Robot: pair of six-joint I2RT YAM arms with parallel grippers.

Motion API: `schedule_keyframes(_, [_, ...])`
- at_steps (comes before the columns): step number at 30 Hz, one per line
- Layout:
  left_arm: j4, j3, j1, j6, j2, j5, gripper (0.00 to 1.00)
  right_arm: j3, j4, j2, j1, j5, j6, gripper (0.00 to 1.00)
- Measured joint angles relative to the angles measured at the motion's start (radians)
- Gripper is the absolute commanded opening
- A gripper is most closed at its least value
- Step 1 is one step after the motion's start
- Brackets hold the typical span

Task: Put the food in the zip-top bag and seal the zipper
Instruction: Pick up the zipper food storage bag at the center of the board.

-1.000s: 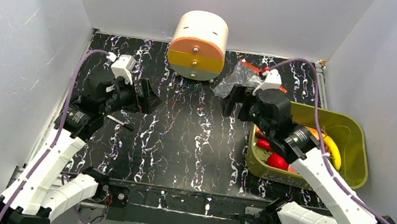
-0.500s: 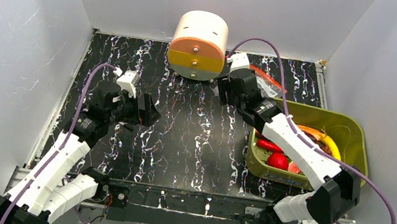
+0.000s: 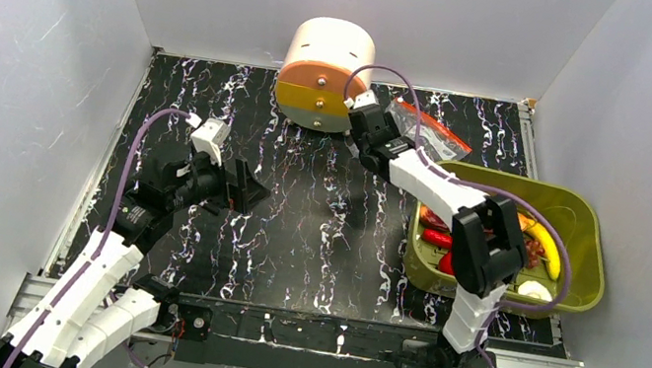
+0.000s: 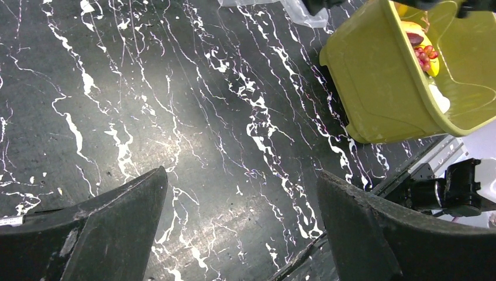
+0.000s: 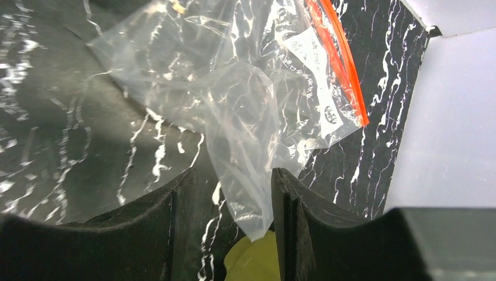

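Narrowed right jaws perhaps pinch bag (image 5: 251, 117).

Left pincer (image 4: 240, 175) gapes wide; right pincer (image 5: 233, 172), slightly parted, reaches far forward.

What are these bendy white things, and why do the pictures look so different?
They are robot arms, a left arm and a right arm, bolted to a black marbled table. One picture looks down from above. The other two come from small cameras on each wrist. The left gripper is open and holds nothing. The right gripper is partly closed, with a fold of the clear zip-top bag in between. Toy food sits in the green bin. A round orange-and-cream drum stands at the back.
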Motion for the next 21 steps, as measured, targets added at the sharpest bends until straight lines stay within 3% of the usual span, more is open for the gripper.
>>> schedule_keyframes(8, [0.003, -0.002, 0.000, -0.006, -0.014, 0.006, 0.98, 0.055, -0.001, 0.124, -0.064, 0.025, -0.064, 0.36])
schedule_keyframes(15, [0.008, -0.005, 0.000, -0.015, -0.063, -0.017, 0.98, 0.087, 0.000, 0.159, -0.092, 0.022, -0.081, 0.17])
schedule_keyframes(19, [0.007, -0.010, 0.000, -0.011, -0.065, -0.034, 0.98, 0.090, -0.011, 0.169, -0.094, -0.001, -0.076, 0.00])
schedule_keyframes(21, [0.007, -0.013, 0.000, -0.003, -0.066, -0.038, 0.98, 0.092, -0.015, 0.169, -0.094, -0.018, -0.069, 0.00])
